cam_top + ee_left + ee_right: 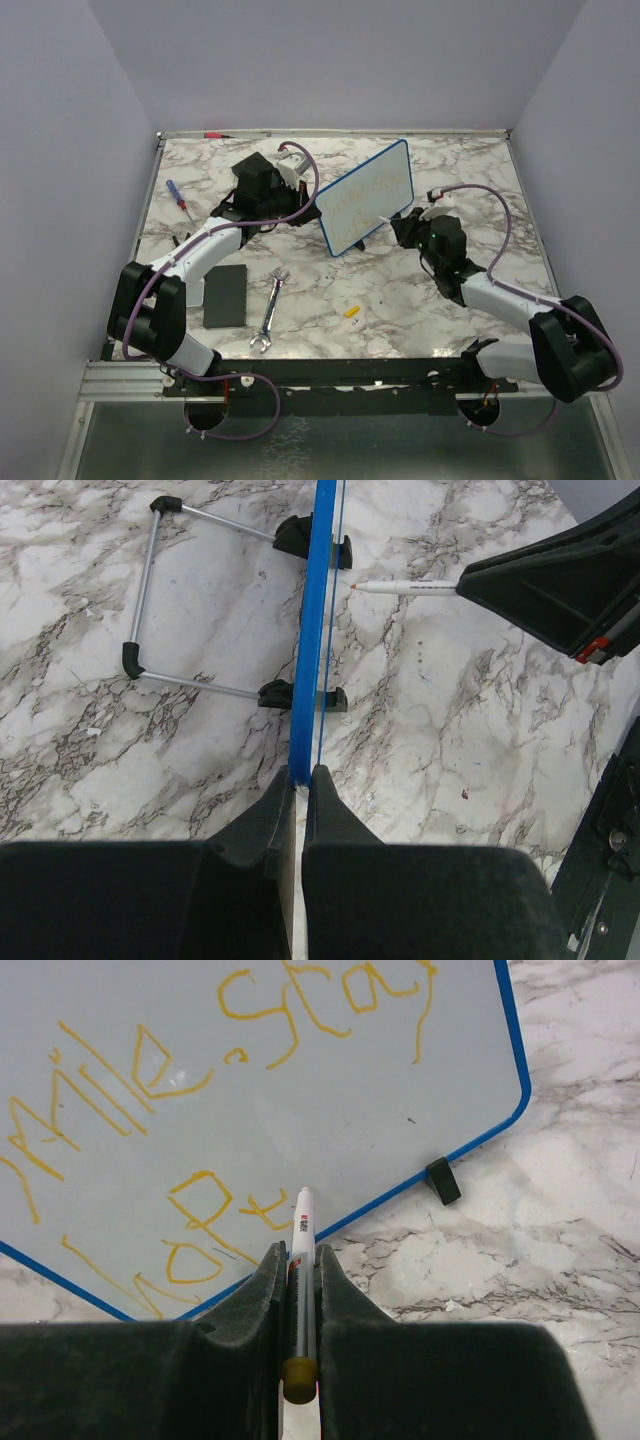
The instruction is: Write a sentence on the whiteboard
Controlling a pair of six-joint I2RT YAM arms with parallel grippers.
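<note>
Marble-pattern table, plain pale walls on three sides. The whiteboard stands upright toward the far side, angled, between my two arms. My left claw is clenched on the board's blue frame, a finger on either side of the edge. From that wrist the board shows only edge-on, a blue line running away from me. The same view gives what the others miss: the wire stand behind the board. My right claw is clamped on a white marker, the barrel pinched between the fingers and the tip pointing at the lower part of the board's face. Only the right wrist view reads the sentence: yellow handwriting, "mile. Stay" on top, with more letters below that I can't make out for certain. From overhead the writing is just a faint yellowish scrawl. The left wrist view puts the marker tip just beside the face; whether it touches, I can't tell. Seen from overhead only: a wrench and a black pad near my left arm, a blue-handled screwdriver far left, and a small yellow piece toward the front, apart from the board.
</note>
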